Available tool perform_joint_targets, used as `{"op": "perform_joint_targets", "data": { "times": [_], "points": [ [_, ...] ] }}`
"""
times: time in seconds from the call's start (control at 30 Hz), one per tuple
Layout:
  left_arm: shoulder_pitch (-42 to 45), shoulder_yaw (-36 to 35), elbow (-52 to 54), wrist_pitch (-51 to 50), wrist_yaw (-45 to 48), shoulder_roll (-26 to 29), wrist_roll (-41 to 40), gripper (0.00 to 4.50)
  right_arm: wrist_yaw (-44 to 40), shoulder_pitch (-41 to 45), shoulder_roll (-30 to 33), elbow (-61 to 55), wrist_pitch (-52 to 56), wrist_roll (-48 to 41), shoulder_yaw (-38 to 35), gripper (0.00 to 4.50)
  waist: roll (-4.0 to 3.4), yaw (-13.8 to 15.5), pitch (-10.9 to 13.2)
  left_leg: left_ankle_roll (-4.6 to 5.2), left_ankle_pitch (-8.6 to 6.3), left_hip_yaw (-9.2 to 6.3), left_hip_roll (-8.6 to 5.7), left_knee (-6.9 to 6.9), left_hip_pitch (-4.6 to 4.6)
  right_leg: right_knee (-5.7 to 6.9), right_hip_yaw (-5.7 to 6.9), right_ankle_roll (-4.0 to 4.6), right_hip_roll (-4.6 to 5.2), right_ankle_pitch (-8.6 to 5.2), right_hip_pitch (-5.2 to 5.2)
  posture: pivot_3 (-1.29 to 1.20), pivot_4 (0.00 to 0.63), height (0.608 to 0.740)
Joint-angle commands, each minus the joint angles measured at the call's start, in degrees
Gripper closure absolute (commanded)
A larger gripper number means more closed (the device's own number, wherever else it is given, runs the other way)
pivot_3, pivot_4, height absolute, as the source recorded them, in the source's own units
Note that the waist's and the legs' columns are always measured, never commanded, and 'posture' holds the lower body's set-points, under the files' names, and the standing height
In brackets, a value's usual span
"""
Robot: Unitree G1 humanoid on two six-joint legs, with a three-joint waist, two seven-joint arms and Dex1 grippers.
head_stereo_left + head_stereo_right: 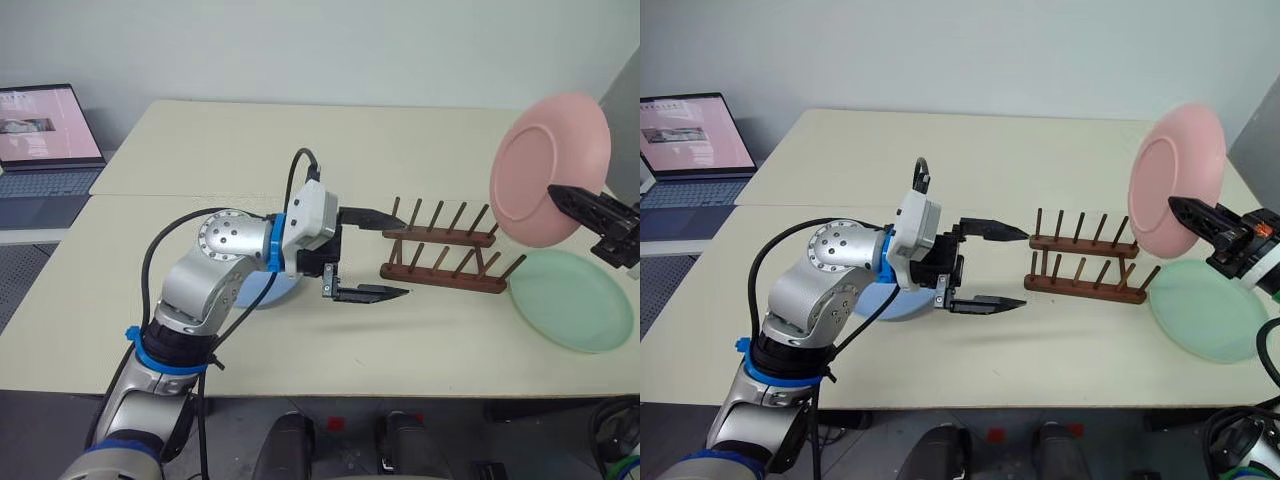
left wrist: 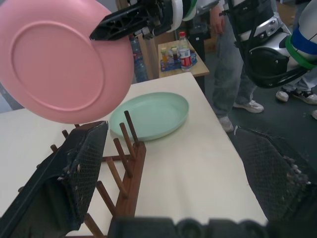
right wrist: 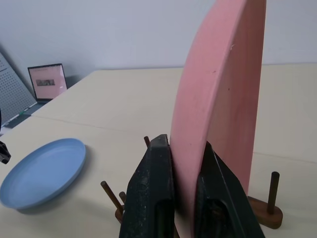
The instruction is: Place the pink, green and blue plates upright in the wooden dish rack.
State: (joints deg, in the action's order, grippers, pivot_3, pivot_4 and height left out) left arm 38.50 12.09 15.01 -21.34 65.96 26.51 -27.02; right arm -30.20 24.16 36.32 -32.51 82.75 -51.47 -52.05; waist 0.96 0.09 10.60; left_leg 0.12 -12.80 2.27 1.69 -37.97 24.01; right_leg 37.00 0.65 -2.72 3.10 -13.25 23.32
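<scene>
Rack [image 1: 443,247]: empty. Pink plate [image 1: 548,170] upright, clenched in right tool [image 3: 184,198], rack's 2 o'clock. Green plate [image 1: 573,300], blue plate [image 3: 42,171] flat on bench [image 1: 250,150]. Left tool [image 1: 372,255] released.

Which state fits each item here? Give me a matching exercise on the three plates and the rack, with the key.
Things:
1. pink plate
2. green plate
3. blue plate
4. wooden dish rack

States:
A. lies flat on the table beside the rack's right end
B. holds no plate yet
C. held upright in the air by the right gripper
D. lies flat on the table beyond the rack's left end

Pairs: 1-C, 2-A, 3-D, 4-B
</scene>
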Motion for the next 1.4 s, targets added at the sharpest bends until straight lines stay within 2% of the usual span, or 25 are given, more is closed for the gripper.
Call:
{"op": "perform_joint_targets", "data": {
  "times": [0.03, 0.37, 0.5, 0.63, 0.77, 0.8, 0.87, 0.97, 1.07, 1.13, 1.27, 1.4],
  "points": [
    [1.6, -0.1, 0.8, -0.7, 0.4, -0.7, -1.7, 0.00, 2.1, -1.9, -0.4, -1.1, -1.0, -2.8, -1.6, 4.44, -0.01, 0.0, 0.0, 0.00, 0.00, 0.00, 0.00, 0.00, 0.00, 0.00, -0.01, 0.00, -0.01, 0.00, 0.00, 0.00, 0.150, 0.725],
    [1.7, 0.2, 1.5, -1.4, -0.1, -1.3, -1.5, 0.00, 6.0, -4.6, -1.3, 3.7, -6.9, -4.4, 4.2, 4.44, 0.00, -0.2, 0.0, 0.01, 0.00, 0.01, 0.00, -0.02, -0.01, 0.01, -0.04, -0.15, -0.02, -0.13, 0.01, 0.00, 0.150, 0.725],
    [1.5, 0.4, 1.8, -1.7, -0.2, -1.7, -1.6, 0.00, 7.6, -4.2, -0.7, 5.6, -9.3, -4.2, 6.8, 3.12, 0.00, -0.2, 0.0, 0.01, 0.00, 0.01, 0.00, 0.00, -0.01, 0.00, -0.04, -0.13, -0.02, -0.14, 0.01, 0.00, 0.150, 0.725],
    [1.1, 0.4, 2.5, -2.9, -0.5, -2.0, -2.3, 0.00, 9.0, -4.3, 0.8, 6.5, -10.8, -5.6, 6.0, 1.72, 0.00, -0.2, 0.0, 0.01, 0.00, -0.01, -0.01, 0.01, 0.04, -0.02, -0.02, -0.16, -0.02, -0.13, 0.03, 0.00, 0.150, 0.725],
    [0.4, 0.4, 3.3, -4.0, -0.4, -1.8, -3.2, 0.00, 8.1, -5.4, 6.1, 7.1, -12.1, -6.3, 2.6, 0.23, 0.00, -0.2, 0.0, 0.01, 0.00, -0.01, 0.00, 0.00, 0.11, -0.04, -0.02, -0.17, -0.01, -0.13, 0.08, 0.00, 0.150, 0.725],
    [0.3, 0.5, 3.5, -4.1, 0.0, -1.5, -3.3, 0.00, 6.9, -7.0, 8.2, 6.8, -11.9, -6.3, 1.9, 0.01, 0.00, -0.1, 0.0, 0.02, 0.00, -0.02, 0.00, 0.00, 0.13, -0.04, -0.02, -0.16, -0.01, -0.13, 0.10, 0.00, 0.150, 0.725],
    [0.1, 0.9, 3.8, -3.9, 1.1, -0.8, -3.3, 0.00, 1.9, -12.9, 13.4, 5.3, -11.9, -5.7, 0.4, 0.01, 0.00, 0.2, 0.0, 0.01, 0.00, -0.07, -0.01, 0.02, 0.19, -0.07, 0.03, -0.17, -0.01, -0.14, 0.10, 0.00, 0.150, 0.725],
    [-0.4, 1.9, 4.2, -4.6, 3.9, 0.8, -3.8, 0.00, -8.1, -28.1, 20.9, 0.8, -17.3, 1.4, 0.3, 0.01, 0.01, 0.6, 0.0, 0.03, -0.02, -0.14, -0.03, 0.04, 0.27, -0.11, 0.11, -0.19, -0.02, -0.20, 0.13, 0.00, 0.150, 0.725],
    [-0.4, 3.2, 3.8, -4.5, 5.7, 1.8, -3.2, 0.00, -14.2, -42.5, 23.6, -3.0, -26.8, 11.9, 3.7, 0.01, 0.04, 0.6, 0.0, 0.04, -0.03, -0.13, -0.05, 0.02, 0.26, -0.10, 0.11, -0.24, -0.05, -0.25, 0.14, 0.00, 0.150, 0.725],
    [-0.3, 3.5, 3.6, -3.7, 5.7, 1.3, -2.7, 0.00, -14.8, -48.1, 23.6, -4.0, -32.3, 17.8, 7.4, 0.01, 0.05, 0.3, 0.0, 0.04, -0.03, -0.13, -0.03, -0.02, 0.24, -0.11, 0.11, 0.00, -0.05, -0.39, 0.12, 0.00, 0.150, 0.725],
    [0.3, 4.3, 3.0, -1.1, 6.1, 0.7, -0.9, 0.00, -11.9, -51.1, 22.6, -2.8, -40.1, 27.4, 17.5, 0.01, 0.07, -0.2, 0.0, 0.03, -0.02, -0.14, 0.01, -0.11, 0.11, -0.07, -0.01, -0.01, 0.00, -0.38, 0.04, 0.00, 0.150, 0.725],
    [0.0, 5.9, 3.3, -0.5, 7.6, 1.8, 0.5, 0.00, -8.6, -46.9, 21.2, 1.1, -43.8, 33.2, 25.8, 0.01, 0.10, -0.2, 0.0, 0.02, -0.02, -0.20, -0.02, -0.09, 0.00, -0.07, -0.03, -0.01, 0.00, -0.37, -0.04, 0.00, 0.150, 0.725]
  ]
}}
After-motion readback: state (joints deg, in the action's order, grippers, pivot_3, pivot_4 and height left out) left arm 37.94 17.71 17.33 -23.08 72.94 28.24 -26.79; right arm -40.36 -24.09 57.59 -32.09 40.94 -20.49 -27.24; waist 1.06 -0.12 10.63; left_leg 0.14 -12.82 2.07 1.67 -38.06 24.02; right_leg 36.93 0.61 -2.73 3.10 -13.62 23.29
